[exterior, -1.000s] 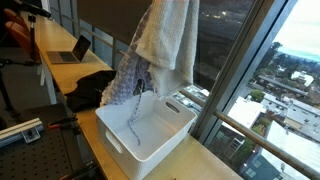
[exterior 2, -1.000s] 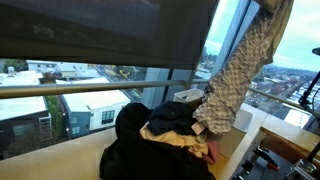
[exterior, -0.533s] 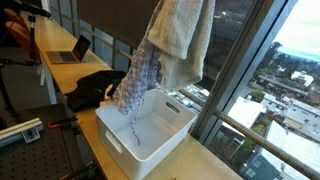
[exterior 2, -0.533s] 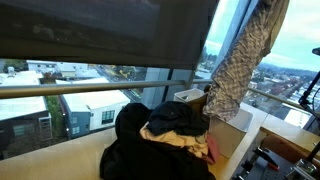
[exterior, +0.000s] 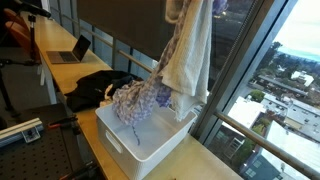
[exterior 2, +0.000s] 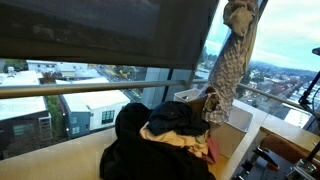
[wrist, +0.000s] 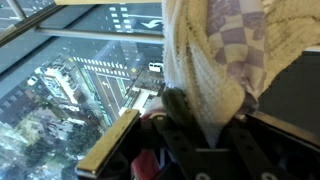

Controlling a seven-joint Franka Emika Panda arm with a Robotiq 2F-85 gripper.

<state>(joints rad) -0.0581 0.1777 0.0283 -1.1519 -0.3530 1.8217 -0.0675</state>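
My gripper [wrist: 205,128] is shut on a bunch of fabric: a cream knit towel [wrist: 205,70] and a purple-and-white checked cloth [wrist: 240,35] pinched between its dark fingers [wrist: 168,108]. In an exterior view the towel [exterior: 192,55] hangs from the top edge of the picture, where the gripper is cut off. The checked cloth [exterior: 140,100] trails below it, and its lower end bunches up inside a white plastic bin [exterior: 125,148]. From the opposite side the hanging cloth [exterior 2: 230,70] drops just behind the clothes pile.
A pile of dark clothes [exterior: 95,88] lies on the wooden counter beside the bin, also seen large in front [exterior 2: 165,130]. A laptop [exterior: 72,50] sits farther along the counter. Tall window glass [exterior: 250,70] stands right behind the bin.
The hanging cloths have swung toward the window and come lower. The checked cloth, which dangled above the bin, now folds into it.
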